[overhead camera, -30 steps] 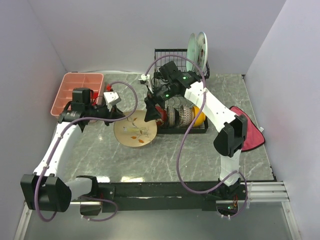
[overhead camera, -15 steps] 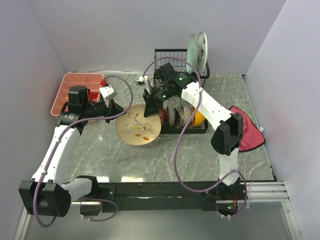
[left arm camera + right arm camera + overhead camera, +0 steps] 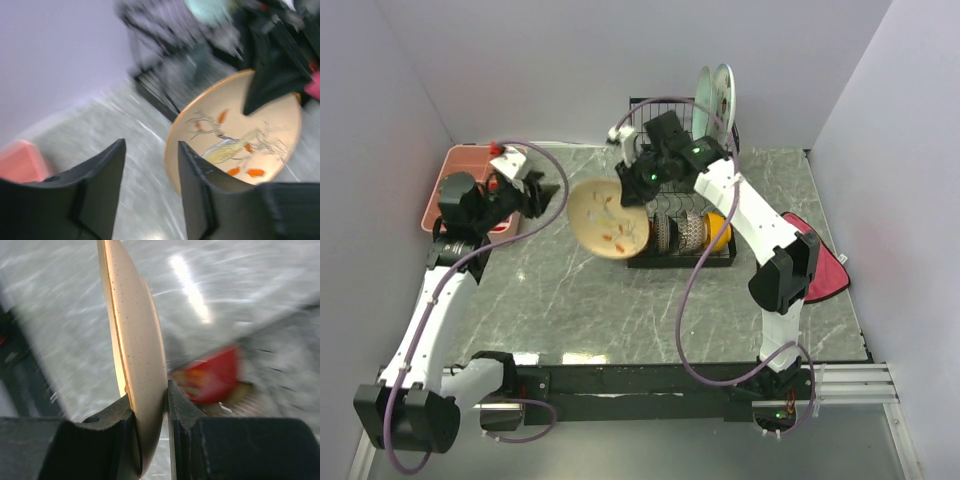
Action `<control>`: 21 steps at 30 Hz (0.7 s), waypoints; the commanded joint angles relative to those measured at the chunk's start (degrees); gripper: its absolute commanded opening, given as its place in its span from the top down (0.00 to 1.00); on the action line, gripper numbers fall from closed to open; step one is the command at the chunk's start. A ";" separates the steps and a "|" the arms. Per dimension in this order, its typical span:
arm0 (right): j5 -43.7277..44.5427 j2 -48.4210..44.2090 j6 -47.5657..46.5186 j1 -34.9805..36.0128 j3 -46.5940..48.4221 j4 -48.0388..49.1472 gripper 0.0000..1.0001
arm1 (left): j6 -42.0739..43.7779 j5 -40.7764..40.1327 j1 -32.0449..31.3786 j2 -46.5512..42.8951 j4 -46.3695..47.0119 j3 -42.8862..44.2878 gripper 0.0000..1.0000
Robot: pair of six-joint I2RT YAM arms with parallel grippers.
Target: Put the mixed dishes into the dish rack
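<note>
Left pincer point(image 3: 150, 147) gapes empty (arm stretched forward); right pincer point(image 3: 149, 399) clamps tan plate point(image 3: 135, 340).

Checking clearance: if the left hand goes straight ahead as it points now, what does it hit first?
Probably the tan plate, held in the right hand. The left hand is open, aimed near its rim; depth unclear, so it could miss onto the table.

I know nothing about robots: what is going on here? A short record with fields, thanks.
Held item: tan round plate with a leaf drawing, raised and tilted
Holder: right claw, shut on the plate's rim
Other claw: left claw, open, empty, apart from the plate
Black wire dish rack: two plates upright on top, bowls below
</note>
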 commanded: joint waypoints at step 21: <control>86.03 -10.86 -1.28 5.82 -2.78 66.87 1.00 | -23.08 -18.91 -0.52 10.08 16.62 -11.18 0.99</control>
